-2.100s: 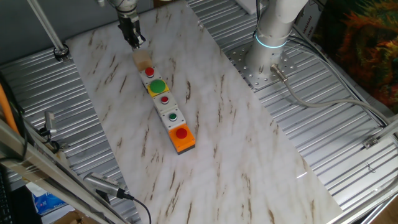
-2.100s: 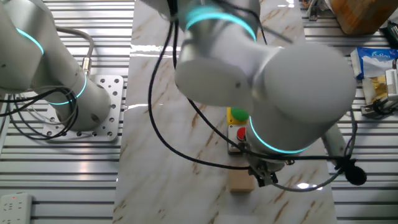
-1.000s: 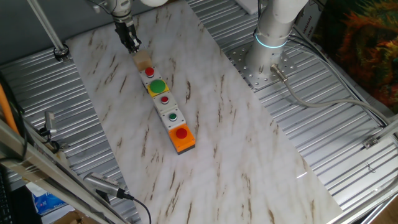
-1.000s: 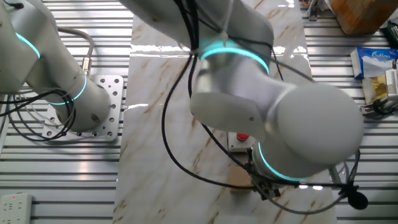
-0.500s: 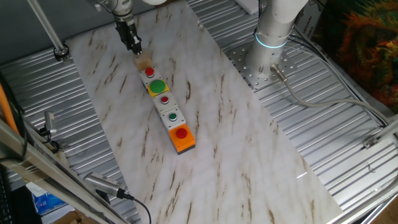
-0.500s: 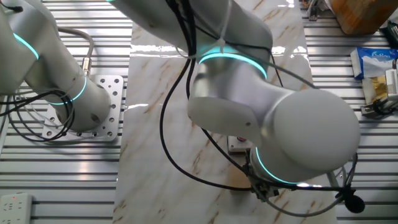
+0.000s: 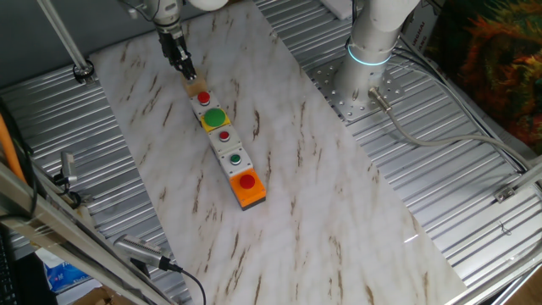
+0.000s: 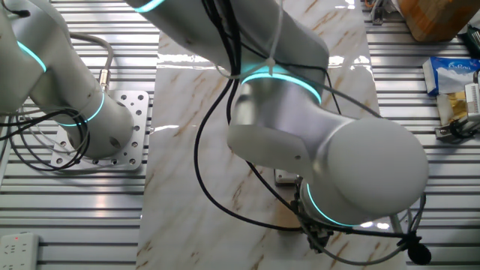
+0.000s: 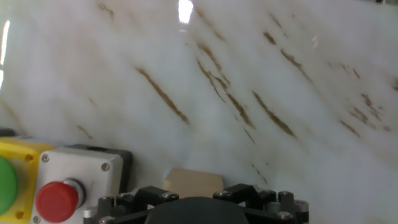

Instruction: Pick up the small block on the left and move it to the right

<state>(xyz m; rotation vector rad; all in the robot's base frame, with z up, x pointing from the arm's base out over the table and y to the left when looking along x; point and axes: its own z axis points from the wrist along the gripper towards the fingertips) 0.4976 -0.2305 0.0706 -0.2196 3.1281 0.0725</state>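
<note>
The small block [image 7: 196, 84], a plain tan wooden cube, sits on the marble board at the far end of a row of button boxes. My gripper [image 7: 189, 74] is right over it, low, with the jaws open on either side of the cube. In the hand view the block [image 9: 194, 180] shows between the two dark fingers [image 9: 144, 195] of the gripper [image 9: 196, 191]. In the other fixed view the arm hides part of the block, and the gripper [image 8: 315, 237] is low over the board.
A small gap away from the block is a white box with a red button [image 7: 203, 99], also in the hand view [image 9: 68, 183]. Then come a yellow box with a green button [image 7: 214, 118], two white button boxes [image 7: 229, 147] and an orange box with a red button [image 7: 247, 187]. Ribbed metal flanks the board [image 7: 322, 195].
My gripper has shifted a little sideways and come down toward the block, so less of the block shows in the fixed views. The block and boxes have not moved.
</note>
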